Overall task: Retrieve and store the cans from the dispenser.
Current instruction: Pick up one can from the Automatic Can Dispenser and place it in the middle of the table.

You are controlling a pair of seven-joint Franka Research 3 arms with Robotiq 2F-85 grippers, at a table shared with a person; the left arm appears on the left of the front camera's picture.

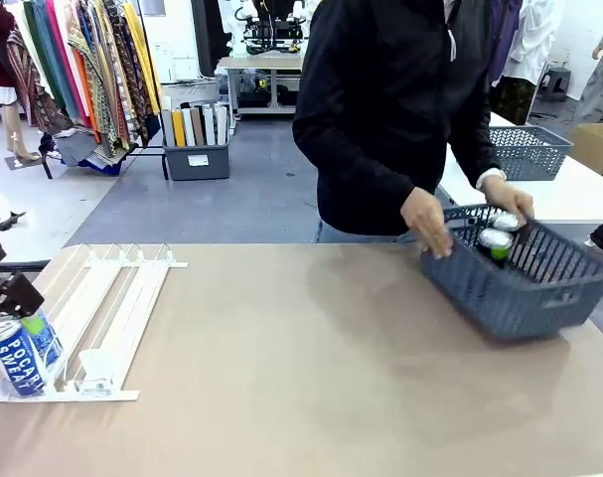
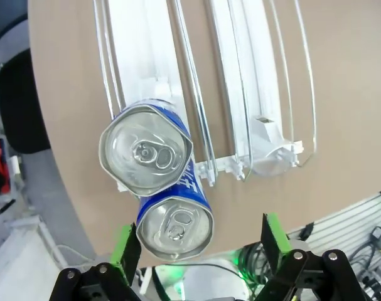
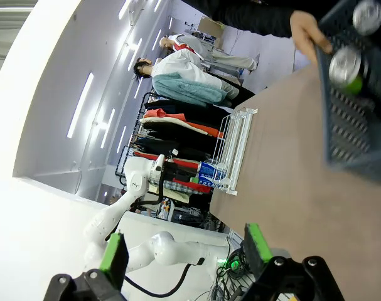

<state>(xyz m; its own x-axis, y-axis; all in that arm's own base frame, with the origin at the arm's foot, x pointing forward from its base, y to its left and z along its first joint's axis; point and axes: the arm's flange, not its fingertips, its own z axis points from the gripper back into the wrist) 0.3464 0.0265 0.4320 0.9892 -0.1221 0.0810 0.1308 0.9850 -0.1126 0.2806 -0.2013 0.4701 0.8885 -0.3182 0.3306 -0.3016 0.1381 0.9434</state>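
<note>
Tan table (image 1: 311, 397) fills the foreground of a workroom with hanging clothes at the far left; a white sloped rack (image 1: 122, 298) lies on its near left; two blue cans (image 1: 13, 356) stand together at the rack's low, near-left corner. The left gripper (image 2: 201, 243) hangs just above them, jaws spread wide and gripping nothing; in the left wrist view the nearer can sits between the green pads (image 2: 128, 248), though I cannot tell whether it touches them. At the far right a person holds a grey basket (image 1: 510, 298) with both hands (image 1: 425, 224); two dark cans (image 1: 495, 241) with silver tops stand inside it. The right gripper (image 3: 185, 248), in the right wrist view, has its jaws wide apart and empty.
</note>
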